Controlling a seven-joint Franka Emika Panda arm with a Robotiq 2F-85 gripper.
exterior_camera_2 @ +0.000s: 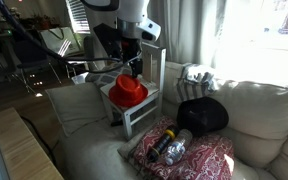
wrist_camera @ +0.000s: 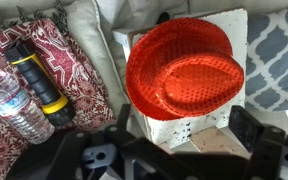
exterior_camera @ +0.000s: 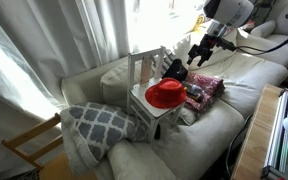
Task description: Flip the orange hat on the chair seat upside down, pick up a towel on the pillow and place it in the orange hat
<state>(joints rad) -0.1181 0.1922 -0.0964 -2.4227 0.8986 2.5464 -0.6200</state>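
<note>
Wrist view: the gripper (wrist_camera: 179,150) hangs above the near edge of a small white chair (wrist_camera: 234,30). Its jaws are spread wide, with nothing between the dark fingers (wrist_camera: 259,140). The orange hat (wrist_camera: 184,70) sits just ahead of the jaws on the chair seat, crown up and brim down, and is not touched. Off to one side of the jaws lies a red patterned pillow (wrist_camera: 24,55). It carries a yellow-and-black flashlight (wrist_camera: 42,85) and a clear water bottle (wrist_camera: 12,105), side by side. On the opposite side, past the chair, is a grey lattice pillow (wrist_camera: 279,50).

In both exterior views the gripper (exterior_camera: 199,50) (exterior_camera_2: 134,63) stands over the sofa (exterior_camera: 244,85), above and slightly behind the orange hat (exterior_camera: 166,93) (exterior_camera_2: 127,90). Pale cloth beside the grey pillow (exterior_camera: 79,150) may be the towel, but it is too blurred to be sure.
</note>
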